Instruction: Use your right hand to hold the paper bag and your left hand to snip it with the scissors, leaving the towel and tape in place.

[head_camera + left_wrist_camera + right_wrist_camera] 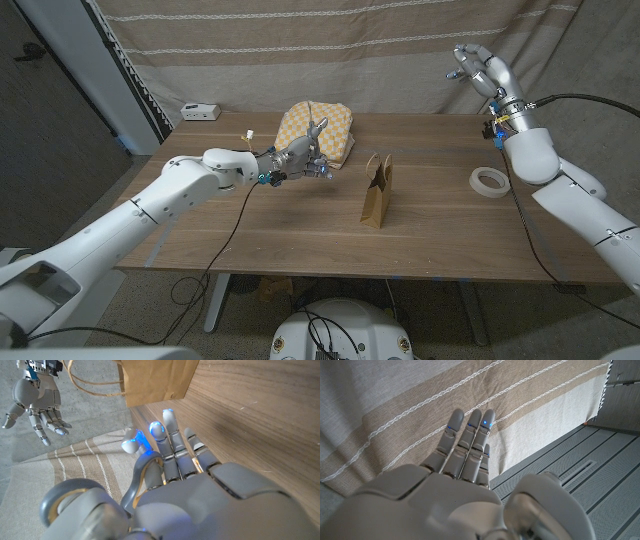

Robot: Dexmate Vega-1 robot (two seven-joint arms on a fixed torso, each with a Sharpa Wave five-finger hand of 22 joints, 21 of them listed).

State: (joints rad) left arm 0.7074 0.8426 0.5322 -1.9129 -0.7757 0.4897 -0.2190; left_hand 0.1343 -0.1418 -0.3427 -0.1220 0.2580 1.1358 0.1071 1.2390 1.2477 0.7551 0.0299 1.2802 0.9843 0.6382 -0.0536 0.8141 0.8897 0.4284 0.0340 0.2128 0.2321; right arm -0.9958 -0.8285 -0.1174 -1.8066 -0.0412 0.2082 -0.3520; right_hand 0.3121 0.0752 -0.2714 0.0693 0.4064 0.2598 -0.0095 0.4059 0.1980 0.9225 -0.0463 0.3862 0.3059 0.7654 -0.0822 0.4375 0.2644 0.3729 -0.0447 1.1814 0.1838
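One paper bag (377, 192) stands upright mid-surface. Beside it the left hand (303, 158) hovers, fingers (172, 435) straight, holding the scissors; its wrist view shows the bag's handles. Farther back: one checkered towel (322, 128), one tape roll (489, 181). The right hand (481, 70) is raised, fingers apart.

Table (440, 235): wood, brown, visible grain, matt finish. Paper bag (377, 192): brown kraft paper, matt, with thin cord handles. Towel (322, 128): soft cloth, yellow and white check. Tape (489, 181): smooth white roll. Left hand (303, 158) and right hand (483, 68): smooth grey plastic shells, slightly glossy. Backdrop curtain (420, 405): coarse woven cloth, striped.
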